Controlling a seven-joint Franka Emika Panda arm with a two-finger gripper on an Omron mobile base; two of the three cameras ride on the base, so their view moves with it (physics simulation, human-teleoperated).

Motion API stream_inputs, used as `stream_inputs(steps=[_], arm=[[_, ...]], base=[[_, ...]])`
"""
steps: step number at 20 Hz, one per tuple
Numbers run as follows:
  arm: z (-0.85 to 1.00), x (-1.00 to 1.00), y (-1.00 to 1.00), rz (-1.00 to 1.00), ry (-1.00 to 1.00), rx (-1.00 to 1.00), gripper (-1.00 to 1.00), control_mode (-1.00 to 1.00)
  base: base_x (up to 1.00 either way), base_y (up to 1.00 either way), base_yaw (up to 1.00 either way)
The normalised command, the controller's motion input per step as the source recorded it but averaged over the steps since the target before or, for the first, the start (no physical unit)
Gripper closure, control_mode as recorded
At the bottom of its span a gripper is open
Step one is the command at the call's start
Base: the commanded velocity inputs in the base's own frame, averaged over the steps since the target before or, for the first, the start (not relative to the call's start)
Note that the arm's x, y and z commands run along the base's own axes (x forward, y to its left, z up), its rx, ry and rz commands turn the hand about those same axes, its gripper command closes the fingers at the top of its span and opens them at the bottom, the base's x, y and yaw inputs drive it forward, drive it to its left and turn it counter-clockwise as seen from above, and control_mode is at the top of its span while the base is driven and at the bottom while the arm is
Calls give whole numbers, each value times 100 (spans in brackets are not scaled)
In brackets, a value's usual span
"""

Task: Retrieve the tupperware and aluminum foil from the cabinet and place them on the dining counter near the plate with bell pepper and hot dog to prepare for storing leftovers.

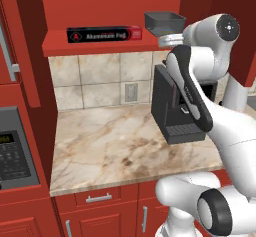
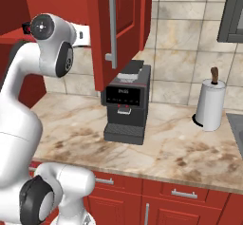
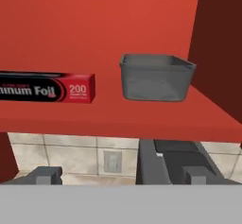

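Up on the red cabinet shelf [image 3: 118, 116] sat the dark grey plastic tupperware tub [image 3: 157, 78] and, well apart, the slim black-and-red aluminum foil box [image 3: 47, 88]; the gripper [image 3: 120, 175] stood wide open, empty.

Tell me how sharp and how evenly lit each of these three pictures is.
Hand view: flat, even light, no glare; the dark grey plastic tupperware tub looks soft-edged, the long black aluminum foil box with red ends slightly blurred. Left base view: the foil's lettering smears. Right base view: soft shadow under the black coffee machine on the marble worktop.
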Motion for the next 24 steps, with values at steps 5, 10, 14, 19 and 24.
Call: stream_inputs(steps=[5, 10, 14, 19, 24], arm=[[55, 53, 16, -5, 0, -1, -100, -100], [30, 44, 1, -6, 0, 0, -100, -100], [1, 44, 0, -4, 0, 0, -100, -100], [-14, 43, 0, 0, 2, 0, -100, -100], [-11, 54, -1, 0, 1, 0, -100, -100]], base=[[0, 0, 0], [0, 0, 0], [0, 0, 0], [0, 0, 0], [0, 0, 0]])
